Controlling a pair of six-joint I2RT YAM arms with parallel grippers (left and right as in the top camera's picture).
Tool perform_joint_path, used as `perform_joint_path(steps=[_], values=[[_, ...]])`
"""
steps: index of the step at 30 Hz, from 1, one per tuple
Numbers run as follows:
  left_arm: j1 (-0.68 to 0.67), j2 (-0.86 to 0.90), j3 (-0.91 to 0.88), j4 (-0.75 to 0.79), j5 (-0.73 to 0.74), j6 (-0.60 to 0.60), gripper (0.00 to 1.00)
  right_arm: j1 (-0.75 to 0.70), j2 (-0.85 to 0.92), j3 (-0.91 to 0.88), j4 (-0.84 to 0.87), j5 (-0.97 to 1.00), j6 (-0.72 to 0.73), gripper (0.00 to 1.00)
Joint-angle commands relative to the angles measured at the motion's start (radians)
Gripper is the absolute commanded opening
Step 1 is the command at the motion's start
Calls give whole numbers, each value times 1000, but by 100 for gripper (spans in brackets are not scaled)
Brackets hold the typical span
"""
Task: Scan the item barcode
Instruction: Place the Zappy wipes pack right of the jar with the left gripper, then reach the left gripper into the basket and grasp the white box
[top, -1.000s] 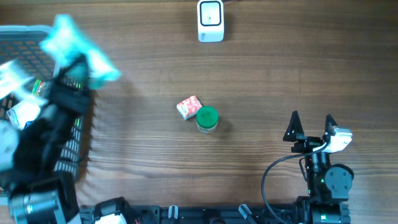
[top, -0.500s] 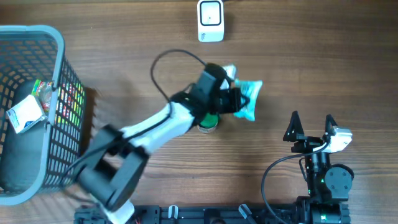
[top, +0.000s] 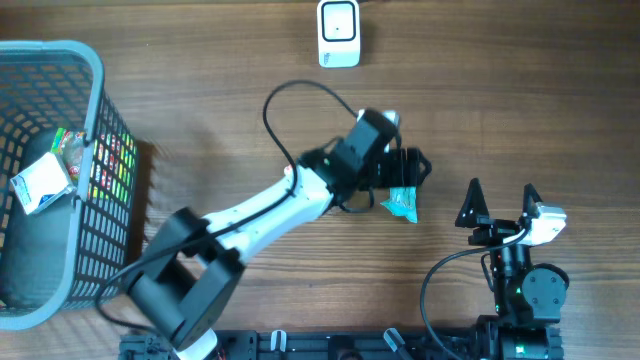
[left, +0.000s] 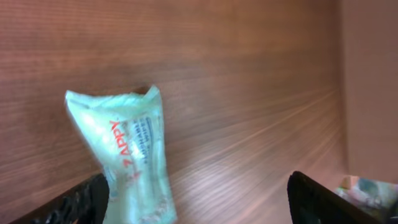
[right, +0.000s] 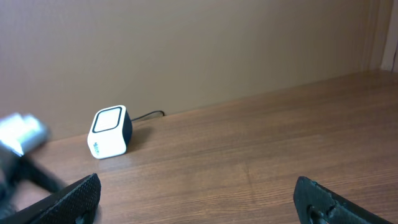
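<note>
Partly under left jaws — teal pouch (top: 404, 206); print blurred

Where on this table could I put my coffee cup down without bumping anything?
The table is bare right of the white scanner, beyond the right claw, and between the basket and the scanner. It is crowded mid-table, where the left claw is right beside the teal packet.
</note>
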Motion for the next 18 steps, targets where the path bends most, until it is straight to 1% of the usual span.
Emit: perform_joint_path(steps=[1, 2, 3, 4, 5, 6, 7, 8, 10, 12, 13, 15, 16, 18], values=[[42, -154, 276, -258, -127, 99, 93, -3, -5, -1, 6, 13, 14, 100], [51, -180, 357, -371, -223, 118, 94, -3, -5, -1, 6, 13, 14, 100], [61, -211, 455, -505, -373, 134, 96, -3, -5, -1, 6, 13, 14, 100], [70, -235, 526, -598, -503, 134, 97, -3, -5, -1, 6, 13, 14, 100], [80, -261, 584, -675, -628, 134, 100, -3, -5, -1, 6, 13, 14, 100], [99, -292, 631, -736, -736, 134, 100, -3, -5, -1, 6, 13, 14, 100], [124, -326, 655, -777, -809, 132, 100, -3, -5, -1, 6, 13, 14, 100], [164, -377, 661, -817, -874, 93, 100, -3, -5, -1, 6, 13, 14, 100], [245, -445, 661, -882, -925, -20, 100, -3, -5, -1, 6, 13, 14, 100], [397, -525, 661, -980, -928, -194, 100, -3, -5, -1, 6, 13, 14, 100], [506, -565, 660, -1033, -928, -269, 100, -3, -5, -1, 6, 13, 14, 100], [669, -599, 660, -1106, -923, -358, 100, -3, -5, -1, 6, 13, 14, 100], [717, -602, 660, -1126, -917, -374, 100, -3, -5, -1, 6, 13, 14, 100], [875, -597, 657, -1176, -879, -422, 100, -3, -5, -1, 6, 13, 14, 100]])
